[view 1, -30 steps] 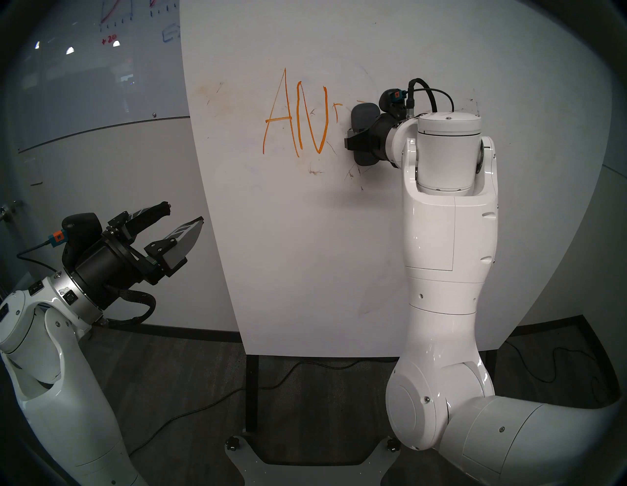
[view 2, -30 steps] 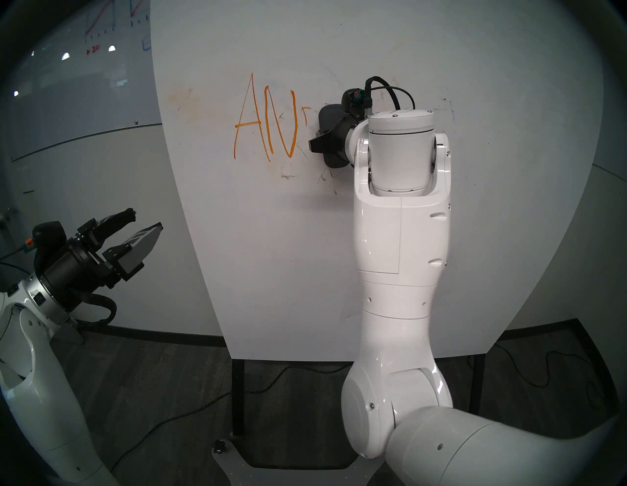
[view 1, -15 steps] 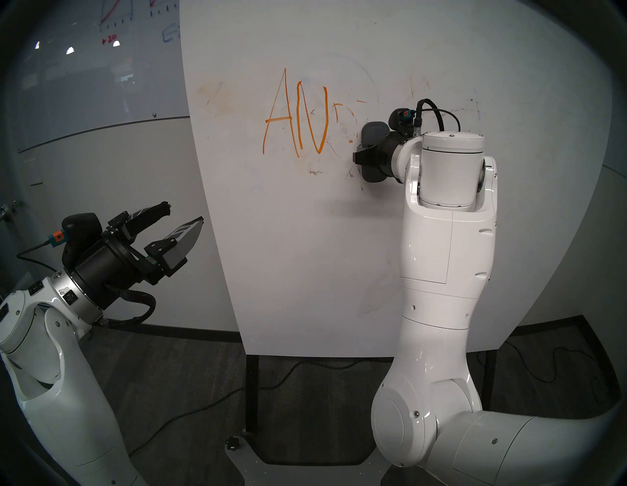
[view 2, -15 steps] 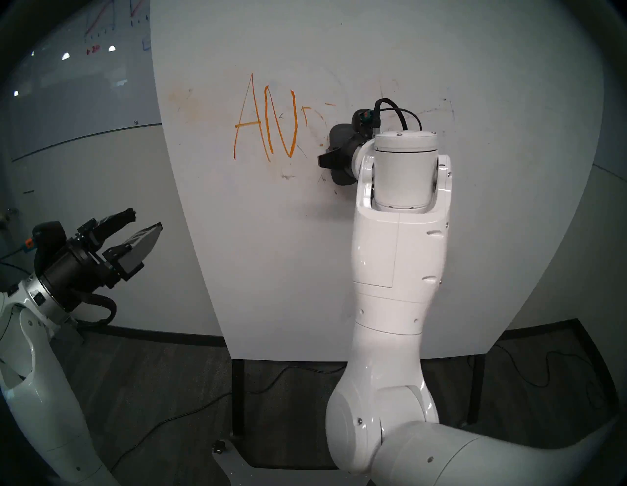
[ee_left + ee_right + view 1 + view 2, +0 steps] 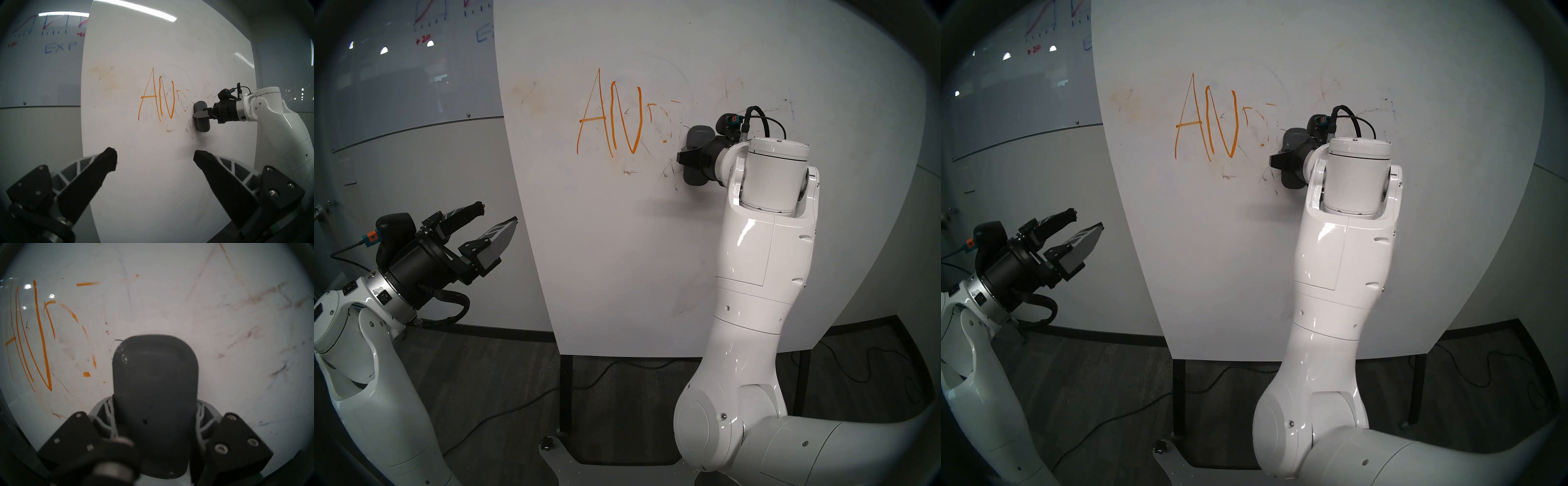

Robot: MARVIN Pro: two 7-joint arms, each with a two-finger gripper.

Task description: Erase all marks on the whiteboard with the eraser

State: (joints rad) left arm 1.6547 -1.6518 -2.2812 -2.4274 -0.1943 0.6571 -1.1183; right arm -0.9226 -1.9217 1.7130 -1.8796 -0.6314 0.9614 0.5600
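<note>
While the left gripper idles with jaws apart, off the whiteboard, the orange marks lie left of the eraser, which stands upright against the board, clamped in the nearer right gripper.

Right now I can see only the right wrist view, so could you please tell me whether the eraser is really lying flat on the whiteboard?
Observer: Yes. Side-on in the left wrist view, the eraser stands upright with its face against the whiteboard, clamped by the right gripper.
Operator: Thank you. Where is the other arm?
Observer: The left gripper hangs open and empty off the board's left edge, lower than the writing.
Operator: How much writing is left?
Observer: In the head view the orange marks show a whole A and N to the eraser's left, plus scraps of a third letter.
</note>
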